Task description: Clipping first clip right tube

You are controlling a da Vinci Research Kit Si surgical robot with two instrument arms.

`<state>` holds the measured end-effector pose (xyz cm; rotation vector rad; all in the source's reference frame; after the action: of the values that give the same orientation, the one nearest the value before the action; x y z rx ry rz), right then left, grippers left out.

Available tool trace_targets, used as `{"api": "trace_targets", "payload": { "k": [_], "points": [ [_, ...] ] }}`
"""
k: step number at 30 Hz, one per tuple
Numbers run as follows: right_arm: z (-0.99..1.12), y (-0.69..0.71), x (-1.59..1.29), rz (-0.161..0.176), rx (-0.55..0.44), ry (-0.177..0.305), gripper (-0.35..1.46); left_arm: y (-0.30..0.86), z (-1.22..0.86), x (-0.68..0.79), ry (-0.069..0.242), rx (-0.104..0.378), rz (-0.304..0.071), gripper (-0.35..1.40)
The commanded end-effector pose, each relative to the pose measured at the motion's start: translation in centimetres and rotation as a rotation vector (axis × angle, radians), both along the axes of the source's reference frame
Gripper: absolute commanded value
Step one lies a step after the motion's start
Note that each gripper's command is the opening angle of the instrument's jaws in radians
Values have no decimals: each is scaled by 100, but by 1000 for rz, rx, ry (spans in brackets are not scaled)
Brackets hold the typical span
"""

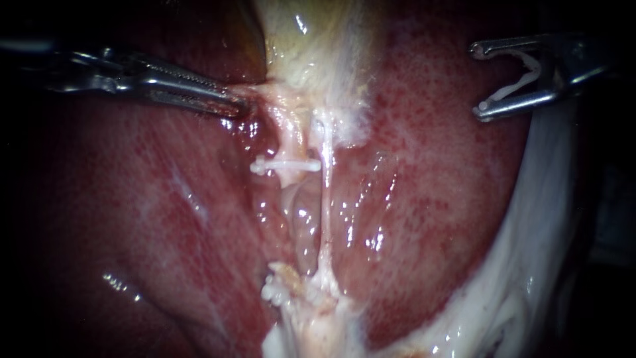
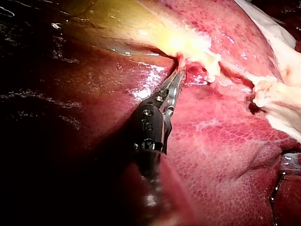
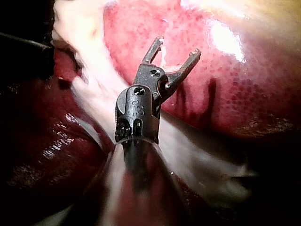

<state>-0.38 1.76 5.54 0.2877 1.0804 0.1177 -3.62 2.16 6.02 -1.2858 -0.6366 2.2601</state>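
Nearest me, the right tube point(image 1: 326, 199) rises from the pale fatty stump as a thin, wet, whitish strand between lobes of liver point(image 1: 430, 166). I judge it soft, slippery and easy to tear. I would take it across its bare middle stretch, above the stump and clear of the placed clip point(image 1: 285, 164) on the tube beside it.

Further up, my left instrument point(image 1: 235, 104) has its claw clenched on the whitish tissue point(image 1: 265, 93) below the gallbladder point(image 1: 311, 40), which seems to hold the tubes taut.

Farthest off, well apart from the tube, my right instrument point(image 1: 482, 79) hangs over the liver. Its claw is spread wide, grasping a loaded clip point(image 1: 523, 83) that looks seated against both halves.
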Motion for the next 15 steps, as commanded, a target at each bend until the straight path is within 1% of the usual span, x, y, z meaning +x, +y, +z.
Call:
{"api": "trace_targets", "payload": {
  "k": [1, 4, 6, 10, 13, 15],
  "points": [
    [0, 0, 0, 0, 0, 0, 50, 1, -2, 1, -1, 1, 1, -35],
    [-1, -1, 0, 0, 0, 0, 50, 4, -12, 10, -3, 1, -7, -35],
    [-1, -1, 0, 0, 0, 0, 50, 9, -24, 19, -8, -1, -21, -35],
    [-2, -1, 0, -1, 0, 0, 50, 23, -59, 38, -28, 0, -62, -35],
    [-2, -1, 1, 0, 0, 0, 50, 29, -82, 48, -43, -18, -77, -35],
    [-2, -1, 2, 0, 0, 0, 50, 30, -91, 50, -48, -20, -80, -35]
  ]
}}
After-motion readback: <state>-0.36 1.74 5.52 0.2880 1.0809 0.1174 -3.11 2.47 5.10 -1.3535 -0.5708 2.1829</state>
